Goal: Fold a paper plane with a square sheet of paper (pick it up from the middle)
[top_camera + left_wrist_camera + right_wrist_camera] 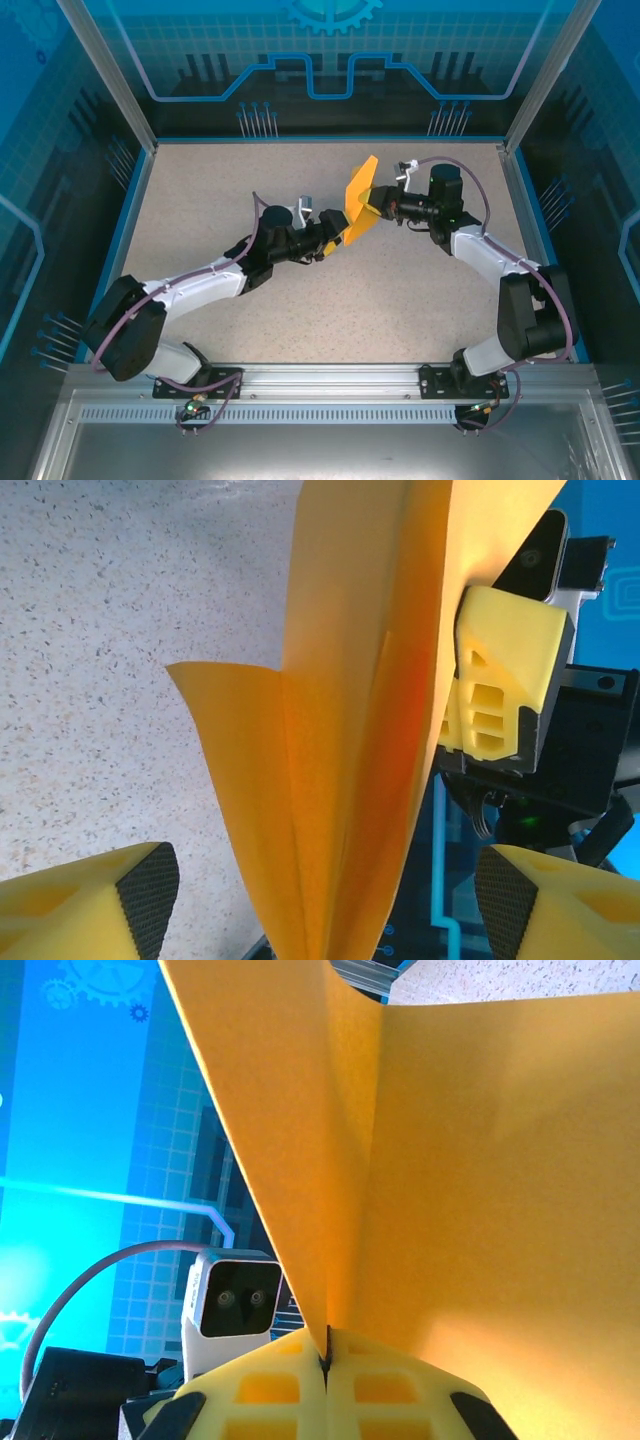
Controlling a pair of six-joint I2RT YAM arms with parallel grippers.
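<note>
The orange-yellow sheet of paper [358, 205] is folded into layered, creased flaps and hangs in the air above the middle of the table. My right gripper [378, 208] is shut on its folded edge; in the right wrist view the paper [480, 1160] fans up out of the closed yellow fingers [327, 1360]. My left gripper [335, 238] is at the paper's lower left end. In the left wrist view its jaws [325, 900] stand wide open on either side of the narrow folded paper [340, 730], without touching it. The right gripper's yellow fingers [500, 680] pinch the paper just behind.
The speckled beige tabletop [300, 180] lies under both arms, bounded by blue walls and metal posts [105, 80]. The left arm's wrist camera [232, 1300] sits close to the right gripper's fingers.
</note>
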